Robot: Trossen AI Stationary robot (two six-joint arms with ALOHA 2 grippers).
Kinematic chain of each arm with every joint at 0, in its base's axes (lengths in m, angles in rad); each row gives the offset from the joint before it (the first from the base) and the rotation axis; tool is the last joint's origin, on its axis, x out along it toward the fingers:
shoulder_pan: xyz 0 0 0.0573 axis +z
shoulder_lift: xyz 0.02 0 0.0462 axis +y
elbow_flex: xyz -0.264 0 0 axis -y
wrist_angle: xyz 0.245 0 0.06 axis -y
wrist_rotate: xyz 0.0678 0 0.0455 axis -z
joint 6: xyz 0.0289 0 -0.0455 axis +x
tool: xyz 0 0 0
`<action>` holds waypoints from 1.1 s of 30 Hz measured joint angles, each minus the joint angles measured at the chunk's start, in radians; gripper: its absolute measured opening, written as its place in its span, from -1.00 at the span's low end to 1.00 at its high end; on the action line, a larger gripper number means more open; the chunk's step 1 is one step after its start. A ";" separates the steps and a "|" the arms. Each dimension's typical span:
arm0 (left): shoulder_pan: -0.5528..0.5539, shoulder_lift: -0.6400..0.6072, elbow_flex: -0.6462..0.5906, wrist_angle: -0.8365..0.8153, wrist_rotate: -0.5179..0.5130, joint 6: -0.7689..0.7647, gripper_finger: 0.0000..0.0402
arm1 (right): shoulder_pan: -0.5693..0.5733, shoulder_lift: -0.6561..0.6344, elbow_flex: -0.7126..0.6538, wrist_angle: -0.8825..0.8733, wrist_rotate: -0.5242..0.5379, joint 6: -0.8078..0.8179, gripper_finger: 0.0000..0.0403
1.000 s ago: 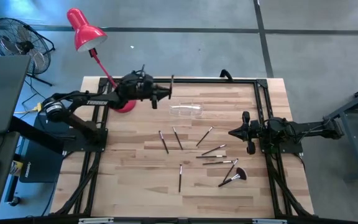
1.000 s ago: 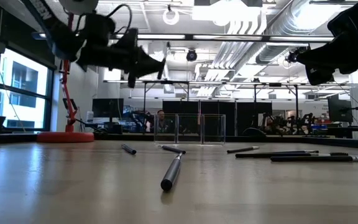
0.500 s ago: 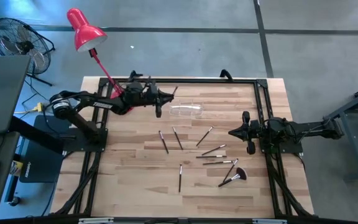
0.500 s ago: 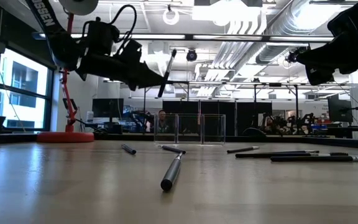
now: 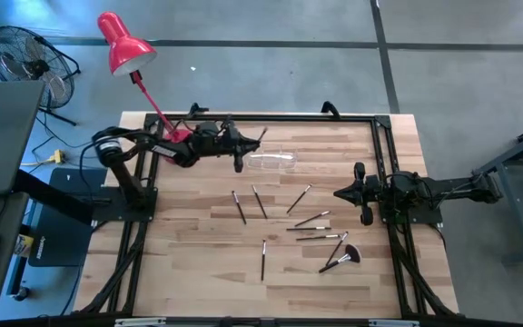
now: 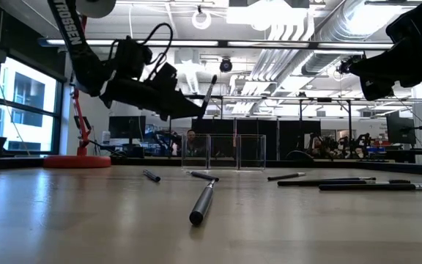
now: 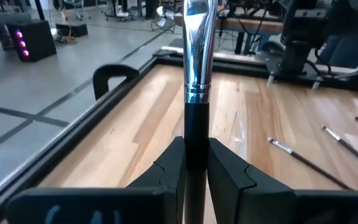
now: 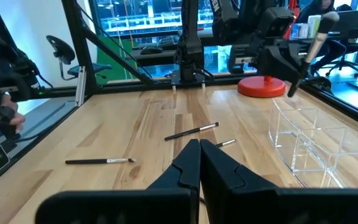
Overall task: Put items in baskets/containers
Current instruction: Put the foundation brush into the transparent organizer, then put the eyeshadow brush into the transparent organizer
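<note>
Grey concrete floor [image 5: 271, 36] — floor fan [image 5: 21, 54], red lamp [image 5: 123, 43] — ceiling ducts [image 6: 321, 22].

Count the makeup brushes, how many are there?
10. One thin dark silver-banded makeup brush is in the left pincer, by the clear plastic holder; nine lie loose on the wooden table, fan-headed one included. Overlapping ones could hide more.

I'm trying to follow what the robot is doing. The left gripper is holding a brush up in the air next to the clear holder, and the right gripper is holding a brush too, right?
Not quite. The right gripper is shut and holds nothing, as the right wrist view shows. The left gripper does hold a brush in the air beside the clear holder.
</note>
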 joint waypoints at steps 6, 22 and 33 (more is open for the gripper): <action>0.000 0.031 0.015 -0.020 0.001 -0.002 -0.76 | 0.000 0.000 0.000 0.000 0.000 0.000 -1.00; 0.000 0.031 0.015 -0.112 -0.042 -0.017 -0.62 | 0.000 0.000 0.000 0.000 0.000 0.000 -1.00; 0.000 -0.008 0.015 -0.102 -0.014 -0.030 -0.62 | 0.000 0.000 0.000 0.000 0.000 0.000 -1.00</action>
